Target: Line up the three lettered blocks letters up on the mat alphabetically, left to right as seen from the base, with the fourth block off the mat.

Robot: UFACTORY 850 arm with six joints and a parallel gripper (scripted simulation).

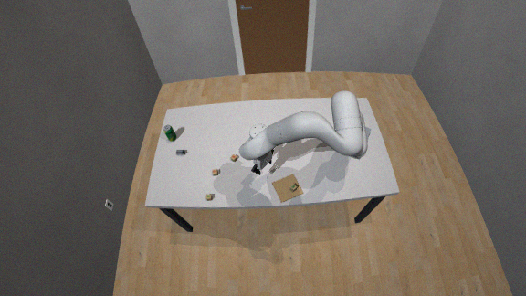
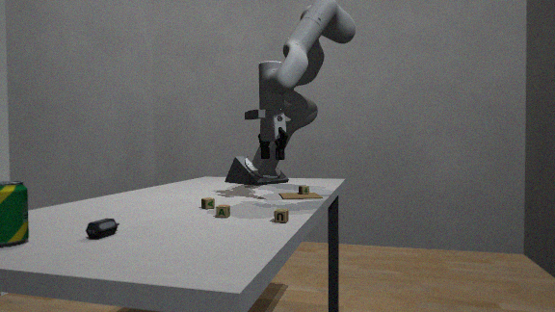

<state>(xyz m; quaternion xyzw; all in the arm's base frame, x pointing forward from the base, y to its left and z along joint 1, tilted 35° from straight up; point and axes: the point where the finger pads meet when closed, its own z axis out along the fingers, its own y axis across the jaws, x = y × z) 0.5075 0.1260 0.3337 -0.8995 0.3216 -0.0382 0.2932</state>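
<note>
A brown mat [image 1: 288, 187] lies near the table's front edge; it also shows in the side view [image 2: 300, 195]. One small wooden block [image 1: 294, 186] [image 2: 303, 190] sits on the mat. Three more blocks lie off the mat to its left: one [image 1: 235, 157] [image 2: 207, 203], one [image 1: 215, 172] [image 2: 222, 211] showing an A on its side face, and one [image 1: 209, 196] [image 2: 280, 216] near the front edge. My gripper [image 1: 263, 169] [image 2: 272, 150] is open and empty, high above the table between the blocks and the mat.
A green can [image 1: 170, 132] [image 2: 13, 212] stands at the table's far left. A small black cylinder [image 1: 182, 152] [image 2: 101, 227] lies near it. The arm's base [image 2: 255, 172] stands at the right end of the table.
</note>
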